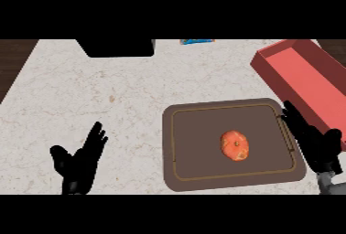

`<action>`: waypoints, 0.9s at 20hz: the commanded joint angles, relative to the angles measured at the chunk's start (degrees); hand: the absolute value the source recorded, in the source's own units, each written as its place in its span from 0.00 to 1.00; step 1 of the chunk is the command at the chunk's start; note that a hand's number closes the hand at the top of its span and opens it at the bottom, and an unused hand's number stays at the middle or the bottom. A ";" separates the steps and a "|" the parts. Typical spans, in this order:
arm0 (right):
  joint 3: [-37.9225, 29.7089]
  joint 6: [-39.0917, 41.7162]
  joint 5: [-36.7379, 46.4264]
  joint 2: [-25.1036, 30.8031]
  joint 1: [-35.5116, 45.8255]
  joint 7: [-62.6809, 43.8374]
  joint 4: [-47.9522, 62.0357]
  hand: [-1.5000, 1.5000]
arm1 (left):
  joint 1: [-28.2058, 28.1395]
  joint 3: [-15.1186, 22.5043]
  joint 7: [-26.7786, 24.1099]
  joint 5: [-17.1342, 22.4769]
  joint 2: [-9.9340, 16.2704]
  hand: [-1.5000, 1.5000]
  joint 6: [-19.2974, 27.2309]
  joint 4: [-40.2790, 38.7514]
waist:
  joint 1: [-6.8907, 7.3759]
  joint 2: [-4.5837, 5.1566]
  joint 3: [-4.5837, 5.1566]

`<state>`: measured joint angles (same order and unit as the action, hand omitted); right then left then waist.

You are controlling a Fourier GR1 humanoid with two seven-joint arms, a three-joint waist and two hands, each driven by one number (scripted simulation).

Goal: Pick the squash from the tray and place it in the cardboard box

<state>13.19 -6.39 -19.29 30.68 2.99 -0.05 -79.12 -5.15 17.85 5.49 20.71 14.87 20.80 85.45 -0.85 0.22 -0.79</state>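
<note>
Lying at the middle of the brown tray (177, 151), the squash (235, 145) is orange, rounded and mottled. The reddish cardboard box (321, 89) sits just beside the tray. Right hand (313, 137) hovers at the tray's right rim, fingers straight; left hand (81, 160) hovers, open, above the table (101, 91).

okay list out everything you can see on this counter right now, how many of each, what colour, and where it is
Round orange squash: one, orange, lying on the tray, at its middle.
Flat brown rectangular tray: one, brown, lower right of the counter.
Open red-pink box: one, red-pink, upper right, angled.
Black blocky object: one, black, top edge, left of centre.
Small blue item: one, blue, top edge, mostly cut off.
Speckled white counter: one, white.
Left hand: black, open, lower left.
Right hand: black, open, at the tray's right edge.
</note>
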 commanded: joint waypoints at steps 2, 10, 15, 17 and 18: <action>-3.39 6.97 -3.09 2.70 5.02 4.93 -5.01 0.00 | 6.33 -0.24 -1.67 -4.92 6.07 0.50 -2.99 1.96 | 0.11 -0.52 0.70; -8.29 22.37 0.22 15.21 16.32 18.84 -7.07 0.00 | 17.27 0.86 -9.97 -12.12 15.42 0.50 -12.81 4.58 | 0.51 0.08 0.68; -6.76 25.46 12.84 17.66 15.61 38.34 -2.90 0.00 | 17.39 -0.06 -11.57 -11.58 15.58 0.50 -14.80 3.99 | 1.34 0.14 0.67; -6.44 25.60 17.28 19.40 15.86 43.54 -1.12 0.00 | 17.16 -0.70 -12.43 -12.01 16.03 0.50 -15.26 3.14 | 1.48 0.08 0.70; -5.56 23.65 20.13 19.02 19.21 42.55 -0.40 0.00 | 17.31 -0.90 -13.69 -11.61 15.81 0.50 -16.30 2.20 | 1.98 0.18 0.75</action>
<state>6.48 17.45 -7.01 48.01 19.66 35.09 -81.49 11.99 18.01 -5.81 8.97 29.79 6.72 89.00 0.51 0.31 -0.12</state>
